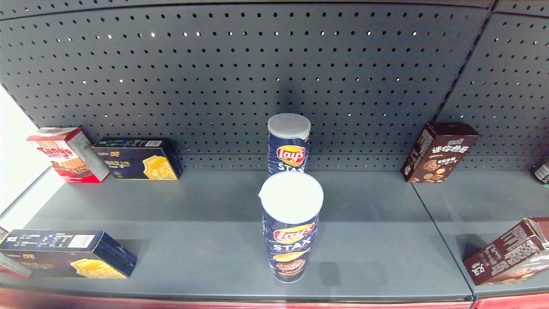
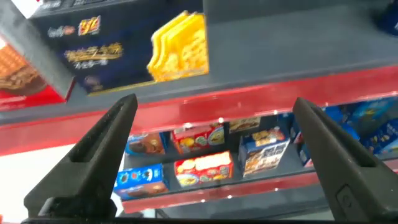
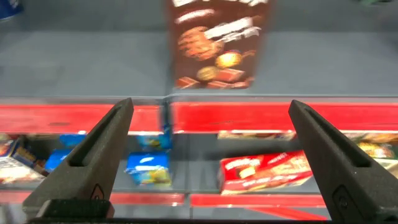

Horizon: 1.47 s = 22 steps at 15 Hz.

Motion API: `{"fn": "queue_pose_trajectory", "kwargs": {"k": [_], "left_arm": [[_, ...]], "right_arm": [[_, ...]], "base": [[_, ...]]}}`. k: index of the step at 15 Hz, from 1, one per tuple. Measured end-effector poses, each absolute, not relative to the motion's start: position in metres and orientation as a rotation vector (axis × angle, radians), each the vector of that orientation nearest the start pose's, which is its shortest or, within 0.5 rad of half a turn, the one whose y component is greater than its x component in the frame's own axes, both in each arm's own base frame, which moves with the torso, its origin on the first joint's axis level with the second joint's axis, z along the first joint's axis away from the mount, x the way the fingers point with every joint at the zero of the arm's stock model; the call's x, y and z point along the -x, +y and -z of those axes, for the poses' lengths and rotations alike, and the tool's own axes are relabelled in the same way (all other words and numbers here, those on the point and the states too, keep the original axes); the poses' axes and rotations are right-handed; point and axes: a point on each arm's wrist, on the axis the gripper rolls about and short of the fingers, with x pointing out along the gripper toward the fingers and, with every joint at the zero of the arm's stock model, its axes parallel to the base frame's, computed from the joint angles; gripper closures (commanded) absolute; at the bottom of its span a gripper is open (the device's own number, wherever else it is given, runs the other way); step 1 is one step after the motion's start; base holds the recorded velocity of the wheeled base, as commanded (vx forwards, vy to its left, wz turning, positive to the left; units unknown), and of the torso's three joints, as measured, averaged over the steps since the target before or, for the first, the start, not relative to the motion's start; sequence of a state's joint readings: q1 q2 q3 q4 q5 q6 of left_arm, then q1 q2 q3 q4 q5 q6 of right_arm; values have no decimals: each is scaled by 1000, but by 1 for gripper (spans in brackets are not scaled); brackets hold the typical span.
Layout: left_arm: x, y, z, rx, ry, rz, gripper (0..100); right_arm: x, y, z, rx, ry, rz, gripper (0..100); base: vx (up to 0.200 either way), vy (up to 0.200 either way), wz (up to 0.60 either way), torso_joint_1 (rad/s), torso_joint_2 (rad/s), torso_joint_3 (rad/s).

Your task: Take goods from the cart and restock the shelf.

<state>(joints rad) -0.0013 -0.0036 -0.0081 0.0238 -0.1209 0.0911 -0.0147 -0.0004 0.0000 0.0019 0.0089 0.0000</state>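
**Desk:** Which step are we at?

**Operator:** Between loads, as I read it. My left pincer [image 2: 214, 104] hangs released with nothing between its jaws, in front of the red lip of the dark grey metal shelf [image 1: 377, 240]. My right pincer [image 3: 211, 106] is the same, spread and empty. The landmark is the tall navy cardboard tube with the white plastic lid [image 1: 291, 231], upright near the shelf's front edge. A second navy tube with a grey lid [image 1: 288, 143] stands directly behind it, against the pegboard.

**Desk:** And the next move?

**Operator:** Back to the cart for another item, I'd say. Then I'd set it in the open shelf space to either side of the front tube.

**Desk:** Any lettering?

**Operator:** Plenty, though I'm not quoting it. Both tubes carry a red-and-yellow roundel over white capitals. Far left of the front tube are a red-and-white carton [image 1: 66, 154] and a navy box picturing yellow crackers [image 1: 139, 159]. Far right of it stands a brown biscuit box [image 1: 437, 152] with white characters.
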Motion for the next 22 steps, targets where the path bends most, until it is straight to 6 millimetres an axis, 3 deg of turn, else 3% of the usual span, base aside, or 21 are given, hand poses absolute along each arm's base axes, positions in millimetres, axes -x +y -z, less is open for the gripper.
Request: {"fn": "queue_pose_trajectory", "kwargs": {"k": [22], "left_arm": [[24, -3, -75, -90, 9, 123, 0]], "right_arm": [[23, 1, -75, 0, 1, 6, 0]], "base": [[0, 9, 0, 0, 0, 0]]}}
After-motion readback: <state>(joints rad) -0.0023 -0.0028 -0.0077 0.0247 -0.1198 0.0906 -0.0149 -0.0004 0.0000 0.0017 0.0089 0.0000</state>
